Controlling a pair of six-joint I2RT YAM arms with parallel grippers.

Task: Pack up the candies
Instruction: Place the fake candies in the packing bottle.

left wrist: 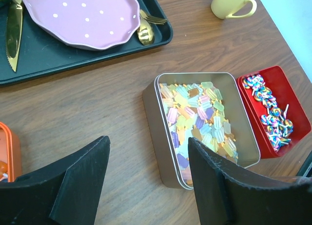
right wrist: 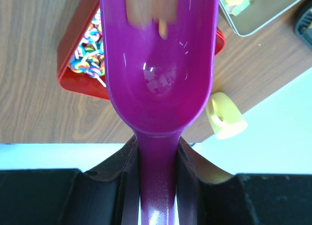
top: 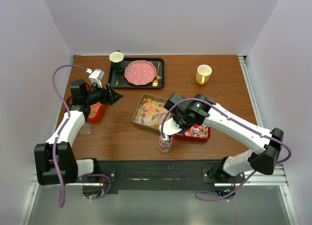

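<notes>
Pastel gummies [top: 150, 112] fill a metal tin [left wrist: 155, 118]; they also show in the left wrist view [left wrist: 200, 120]. Swirled candies [top: 197, 131] lie in a red tray [left wrist: 292, 95], also in the right wrist view [right wrist: 87, 47]. Orange-red wrapped pieces sit in an orange tray [top: 96, 112]. My right gripper [top: 176, 123] is shut on the handle of the purple scoop [right wrist: 158, 73]. The scoop tilts down over a small glass jar [top: 165, 144], with blurred pastel pieces [right wrist: 146, 10] at its far end. My left gripper [top: 111, 94] is open and empty, left of the tin [left wrist: 148, 181].
A black tray [top: 117, 78] at the back holds the pink dotted plate [top: 140, 72], a dark cup [top: 116, 59] and gold cutlery [top: 157, 76]. A yellow mug [top: 204, 74] stands at the back right. A clear round piece [top: 85, 130] lies near the left arm.
</notes>
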